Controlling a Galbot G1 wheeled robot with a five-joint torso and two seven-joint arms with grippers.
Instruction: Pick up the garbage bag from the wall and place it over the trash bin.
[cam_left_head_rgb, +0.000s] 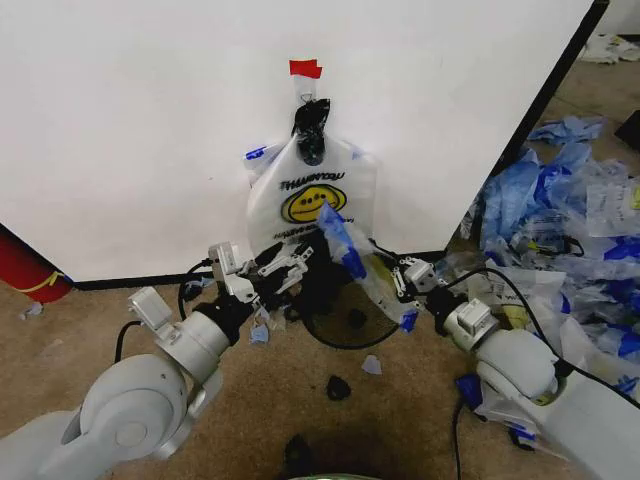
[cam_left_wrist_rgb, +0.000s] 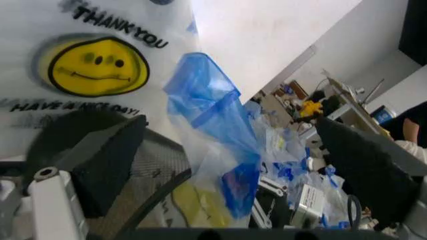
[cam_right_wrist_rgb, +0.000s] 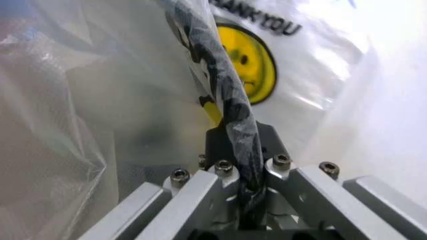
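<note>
Both arms reach forward and low toward the trash bin (cam_left_head_rgb: 335, 310), which stands on the carpet at the foot of the wall (cam_left_head_rgb: 130, 130). The left gripper (cam_left_head_rgb: 282, 268) is held level beside the bin's rim, fingers spread apart with nothing between them. The right gripper (cam_left_head_rgb: 403, 278) sits on the bin's opposite side, pressed together on a bunched, twisted strip of thin plastic (cam_right_wrist_rgb: 230, 100). That plastic drapes from the gripper across the bin's rim as a blue-edged fold (cam_left_wrist_rgb: 213, 120). Directly above the bin, a garbage bag (cam_left_head_rgb: 312, 195) with a yellow smiley face hangs flat against the wall, under a piece of red tape (cam_left_head_rgb: 305, 68).
</note>
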